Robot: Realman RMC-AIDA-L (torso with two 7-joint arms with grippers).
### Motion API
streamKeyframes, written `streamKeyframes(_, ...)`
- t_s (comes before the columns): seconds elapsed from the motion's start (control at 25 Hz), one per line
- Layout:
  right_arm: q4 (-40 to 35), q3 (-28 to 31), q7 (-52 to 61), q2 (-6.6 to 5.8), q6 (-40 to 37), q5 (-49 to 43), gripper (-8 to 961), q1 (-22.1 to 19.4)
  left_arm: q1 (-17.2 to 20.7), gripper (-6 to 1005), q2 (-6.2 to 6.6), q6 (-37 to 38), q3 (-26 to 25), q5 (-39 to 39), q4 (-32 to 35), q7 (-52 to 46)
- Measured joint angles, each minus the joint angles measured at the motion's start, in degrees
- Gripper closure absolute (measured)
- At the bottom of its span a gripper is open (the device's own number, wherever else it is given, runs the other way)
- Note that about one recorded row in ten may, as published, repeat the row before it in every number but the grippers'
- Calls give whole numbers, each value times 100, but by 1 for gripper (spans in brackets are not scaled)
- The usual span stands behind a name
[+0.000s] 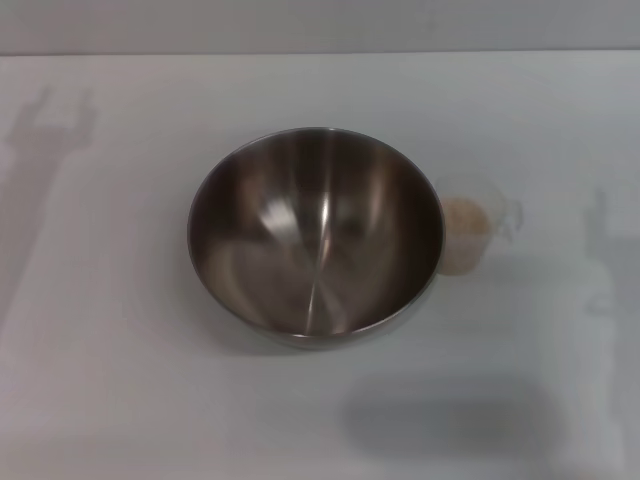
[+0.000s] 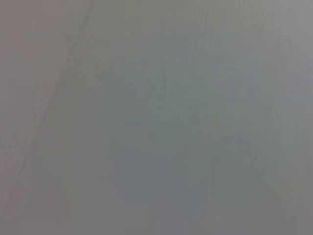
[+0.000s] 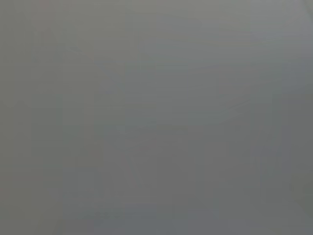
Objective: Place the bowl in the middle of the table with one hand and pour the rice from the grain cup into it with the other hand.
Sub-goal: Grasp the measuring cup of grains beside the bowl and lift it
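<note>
A large stainless-steel bowl (image 1: pixel 315 232) stands upright near the middle of the white table (image 1: pixel 110 380) in the head view, and nothing lies inside it. Just to its right, almost touching its rim, a small clear grain cup (image 1: pixel 472 232) stands upright with pale beige rice (image 1: pixel 464 228) in it. Neither gripper shows in any view; only faint arm shadows fall on the table at far left and far right. Both wrist views show only plain grey surface.
The table's far edge meets a grey wall (image 1: pixel 320 25) along the top of the head view. Bare tabletop lies to the left of the bowl and in front of it.
</note>
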Motion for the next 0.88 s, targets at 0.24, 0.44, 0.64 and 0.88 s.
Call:
streamKeyframes(0.24,64,-643,-350,-21,107,316,288,-271,-34,454,31,21,-25,-6,60,32)
streamKeyframes(0.44,-6,-1104,-572,-36,235,633,288,-265,-20,454,31,75,-35,-10,64,147)
streamKeyframes(0.64,-139,-1198,-630,-37,491,671,288,-315,16,454,20,141,-41,-14,66,156)
streamKeyframes(0.88,-222,-1253,-618,-36,782,673,289,-287,45,454,12,167,-42,-16,66,156)
